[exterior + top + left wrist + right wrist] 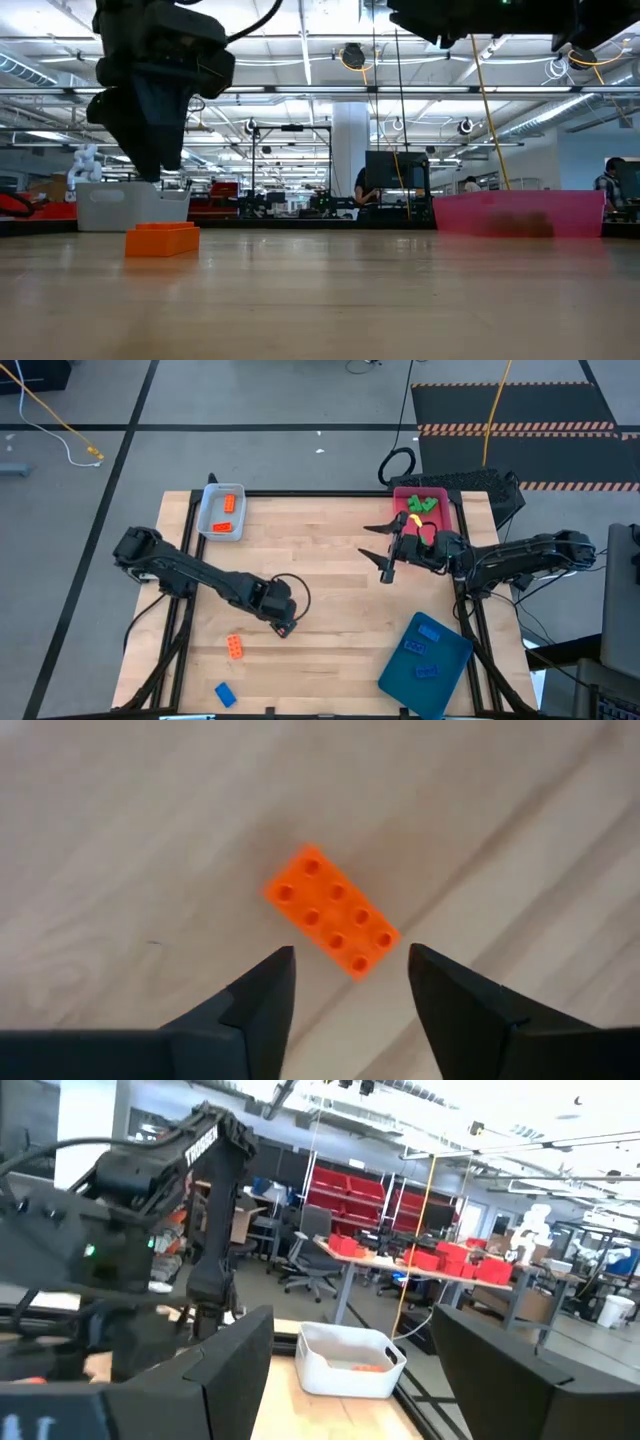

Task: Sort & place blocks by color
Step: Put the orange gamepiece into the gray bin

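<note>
Two dark fingers (260, 1010) fill the near edge of the left wrist view, and between them we see our target: an orange block (332, 910), studs up, lying flat and askew on the pale wooden desk (120, 840). We've got the left claw (284, 626) spread, empty, poised over that brick with the gap lined up for a straddle, so a descent looks like the next call.

From overhead the sorting logic is plain. The pale-blue tray (222, 512) at the far left already carries orange pieces, the pink tray (425, 510) at the far right holds green blocks (422, 504), and the dark-teal tray (424, 652) near right has blue ones. A loose blue block (225, 694) waits at the near left edge, near the orange one. Our right claw (390, 550) hovers just beside the pink tray, fingers spread and carrying nothing we can see; it looks to be waiting.

Only the wrist view gives us the brick's angle against the fingers. The low view adds what neither shows: the orange block sits flat on the desk and the left arm hangs above it, not touching. The right wrist view looks across at the left arm and the far pale-blue tray, no help with the pick.
</note>
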{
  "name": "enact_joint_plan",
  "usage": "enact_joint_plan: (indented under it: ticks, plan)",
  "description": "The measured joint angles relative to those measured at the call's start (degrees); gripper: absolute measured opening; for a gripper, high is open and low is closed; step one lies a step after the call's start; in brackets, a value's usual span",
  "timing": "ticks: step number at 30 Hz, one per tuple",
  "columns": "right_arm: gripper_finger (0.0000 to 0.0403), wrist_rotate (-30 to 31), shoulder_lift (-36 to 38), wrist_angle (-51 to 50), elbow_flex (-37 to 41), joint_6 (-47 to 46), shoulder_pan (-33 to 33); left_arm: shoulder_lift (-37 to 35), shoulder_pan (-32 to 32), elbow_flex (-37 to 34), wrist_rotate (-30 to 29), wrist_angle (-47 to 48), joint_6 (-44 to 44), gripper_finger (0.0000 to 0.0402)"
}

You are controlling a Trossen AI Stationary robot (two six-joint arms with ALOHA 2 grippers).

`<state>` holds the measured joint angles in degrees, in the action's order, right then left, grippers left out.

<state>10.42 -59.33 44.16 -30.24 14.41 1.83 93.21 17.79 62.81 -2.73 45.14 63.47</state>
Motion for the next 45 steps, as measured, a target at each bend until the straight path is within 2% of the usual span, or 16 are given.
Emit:
enact_joint_plan:
  ticks: [6, 14, 17, 21, 26, 31, 36, 41, 45]
  plan:
    - [0.0264, 0.0, 0.2, 0.2, 0.0, 0.2, 0.0, 3.8, 0.1, 2.2, 1.5, -0.3, -3.0, 0.0266]
    - [0.0264, 0.0, 0.2, -0.4, 0.0, -0.2, 0.0, 6.5, -2.3, 2.1, 2.6, 2.1, -1.0, 0.0367]
    - [0.0264, 0.0, 0.2, -1.1, 0.0, -0.2, 0.0, 7.7, -3.3, 2.1, 3.5, 0.8, -0.8, 0.0391]
    - [0.0264, 0.0, 0.2, -1.6, 0.0, -0.7, 0.0, 8.6, -4.0, 2.0, 4.2, -0.5, -0.7, 0.0398]
    - [0.0264, 0.0, 0.6, -2.5, 0.0, -0.5, 0.0, 11.0, -4.4, 1.9, 4.7, -0.9, -2.0, 0.0377]
    - [0.0264, 0.0, 1.6, -3.4, 0.0, -0.3, 0.0, 14.3, -4.3, 2.3, 4.9, -0.3, -7.3, 0.0328]
    - [0.0264, 0.1, 2.1, -4.5, 0.0, -0.9, 0.0, 15.4, -4.9, 2.3, 5.5, 0.4, -11.8, 0.0244]
    - [0.0264, 0.2, 2.3, -4.7, 0.0, -1.7, 0.0, 13.8, -6.0, 3.4, 5.9, 4.1, -17.5, 0.0141]
    - [0.0264, 0.3, 2.3, -5.3, 0.0, -1.7, 0.0, 11.3, -7.9, 4.9, 5.7, 9.8, -21.1, 0.0138]
